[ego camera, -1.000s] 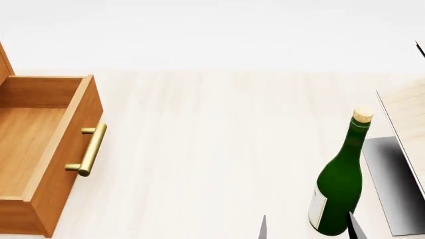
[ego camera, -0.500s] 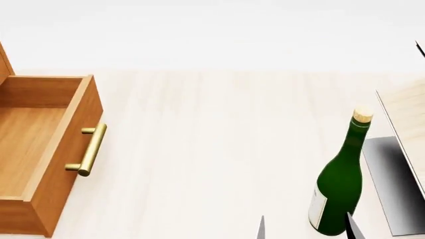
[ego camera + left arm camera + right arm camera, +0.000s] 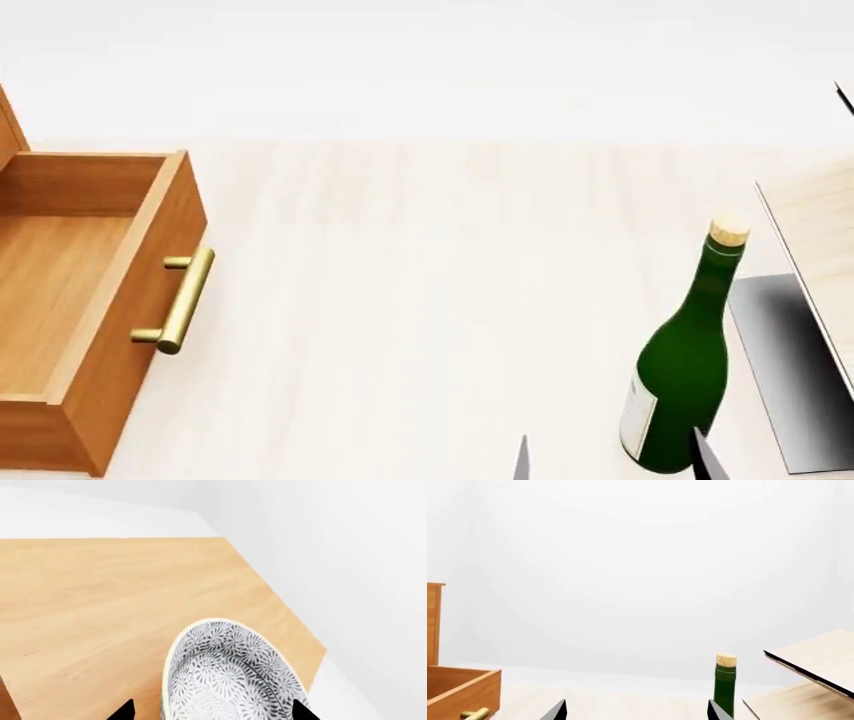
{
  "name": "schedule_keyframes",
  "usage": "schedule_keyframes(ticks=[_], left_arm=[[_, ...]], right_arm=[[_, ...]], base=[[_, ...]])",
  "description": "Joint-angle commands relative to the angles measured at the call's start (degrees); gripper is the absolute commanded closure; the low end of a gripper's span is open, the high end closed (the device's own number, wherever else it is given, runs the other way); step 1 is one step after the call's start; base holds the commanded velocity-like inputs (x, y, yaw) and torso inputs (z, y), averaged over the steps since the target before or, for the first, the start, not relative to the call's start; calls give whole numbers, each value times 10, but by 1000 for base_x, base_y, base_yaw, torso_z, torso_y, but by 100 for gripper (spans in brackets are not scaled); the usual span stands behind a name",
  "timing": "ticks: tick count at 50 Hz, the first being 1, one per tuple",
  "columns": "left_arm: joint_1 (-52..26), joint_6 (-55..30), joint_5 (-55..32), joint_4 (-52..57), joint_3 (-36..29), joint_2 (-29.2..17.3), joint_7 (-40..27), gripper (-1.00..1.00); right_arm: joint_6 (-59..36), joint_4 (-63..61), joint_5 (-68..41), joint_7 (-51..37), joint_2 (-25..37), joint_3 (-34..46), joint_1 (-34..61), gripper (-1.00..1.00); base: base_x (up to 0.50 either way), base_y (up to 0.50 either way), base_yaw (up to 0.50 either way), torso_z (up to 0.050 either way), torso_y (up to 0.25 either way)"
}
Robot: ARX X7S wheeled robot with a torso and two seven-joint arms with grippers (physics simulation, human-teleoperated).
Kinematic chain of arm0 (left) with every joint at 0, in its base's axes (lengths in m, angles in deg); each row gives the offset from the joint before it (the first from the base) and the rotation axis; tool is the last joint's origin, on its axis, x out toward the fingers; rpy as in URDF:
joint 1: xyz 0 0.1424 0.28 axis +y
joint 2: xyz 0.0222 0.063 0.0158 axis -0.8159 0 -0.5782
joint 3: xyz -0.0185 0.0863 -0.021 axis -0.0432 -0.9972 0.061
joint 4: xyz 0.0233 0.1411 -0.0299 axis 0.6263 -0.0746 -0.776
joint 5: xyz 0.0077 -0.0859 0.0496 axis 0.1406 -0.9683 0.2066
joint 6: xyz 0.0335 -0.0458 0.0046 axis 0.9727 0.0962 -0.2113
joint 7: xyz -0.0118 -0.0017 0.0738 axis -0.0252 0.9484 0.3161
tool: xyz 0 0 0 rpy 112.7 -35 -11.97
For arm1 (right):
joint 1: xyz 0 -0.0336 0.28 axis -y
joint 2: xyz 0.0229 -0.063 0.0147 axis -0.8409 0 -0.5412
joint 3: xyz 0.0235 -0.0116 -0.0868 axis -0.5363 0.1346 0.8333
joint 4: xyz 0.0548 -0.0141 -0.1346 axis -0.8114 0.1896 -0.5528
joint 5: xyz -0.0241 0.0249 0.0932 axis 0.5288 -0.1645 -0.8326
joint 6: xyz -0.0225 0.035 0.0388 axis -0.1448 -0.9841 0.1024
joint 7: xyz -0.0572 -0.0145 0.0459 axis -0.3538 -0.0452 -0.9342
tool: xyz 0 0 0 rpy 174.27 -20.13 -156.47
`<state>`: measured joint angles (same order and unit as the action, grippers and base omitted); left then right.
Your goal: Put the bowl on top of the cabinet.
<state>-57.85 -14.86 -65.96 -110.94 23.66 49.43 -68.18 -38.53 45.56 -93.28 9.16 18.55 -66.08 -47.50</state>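
Observation:
In the left wrist view, the speckled white-grey bowl (image 3: 230, 680) rests on the orange-brown top of the cabinet (image 3: 100, 605), near its corner. My left gripper (image 3: 212, 711) is open, its dark fingertips (image 3: 123, 711) standing wide on either side of the bowl; one tip is clear of the rim. The head view shows the cabinet's open drawer (image 3: 80, 300) with a brass handle at the left, but not the bowl or the left gripper. My right gripper (image 3: 611, 462) is open and empty at the bottom edge, beside the green bottle (image 3: 678, 385).
A corked green bottle (image 3: 724, 682) stands upright on the pale table (image 3: 427, 300) at front right. A pale wooden rack (image 3: 817, 235) on a dark base sits at the right edge. The drawer (image 3: 460, 690) juts out over the table's left side.
The right gripper's fingertips have slid slightly left and lower in the head view. Nothing else has visibly moved.

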Motion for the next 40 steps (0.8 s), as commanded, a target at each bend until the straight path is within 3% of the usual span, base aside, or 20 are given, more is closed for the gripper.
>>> schedule_keyframes(ticks=[1, 12, 14, 17, 20, 22, 27, 29, 33, 39, 40], left_arm=[[40, -42, -1, 109, 28, 38, -20, -100], [127, -155, -77, 367, 92, 95, -43, -100], [150, -161, -148, 419, 88, 90, -82, -100], [178, -161, -344, 455, 97, 69, -211, -100], [207, -160, -487, 495, 107, 54, -295, -100], [229, -155, -537, 525, 117, 50, -325, -100], [315, -120, -524, 616, 129, 52, -285, -100], [382, -104, -547, 696, 189, 65, -270, -100], [458, -78, -545, 779, 243, 83, -233, -100], [623, 46, -384, 937, 271, 142, -62, -100], [702, 132, -349, 945, 234, 131, -62, -100]], right_arm=[[7, 0, 12, 15, -9, -11, -2, -100], [8, -3, 10, 12, -7, -14, -4, -100], [8, -4, 9, 11, -7, -15, -4, -100], [9, -4, 8, 10, -6, -16, -5, -100], [12, -7, 8, 10, -4, -17, -8, -100], [12, -8, 6, 9, -4, -19, -8, -100], [15, -12, 3, 6, -2, -24, -11, -100], [20, -13, 1, 2, -2, -32, -14, -100], [26, -18, -1, -3, -1, -41, -18, -100], [35, -28, -4, -17, 0, -63, -26, -100], [39, -31, -6, -23, -1, -74, -29, -100]], base=[[0, 0, 0, 0, 0], [0, 0, 0, 0, 0], [0, 0, 0, 0, 0], [0, 0, 0, 0, 0], [0, 0, 0, 0, 0], [0, 0, 0, 0, 0], [0, 0, 0, 0, 0], [0, 0, 0, 0, 0], [0, 0, 0, 0, 0], [0, 0, 0, 0, 0], [0, 0, 0, 0, 0]])
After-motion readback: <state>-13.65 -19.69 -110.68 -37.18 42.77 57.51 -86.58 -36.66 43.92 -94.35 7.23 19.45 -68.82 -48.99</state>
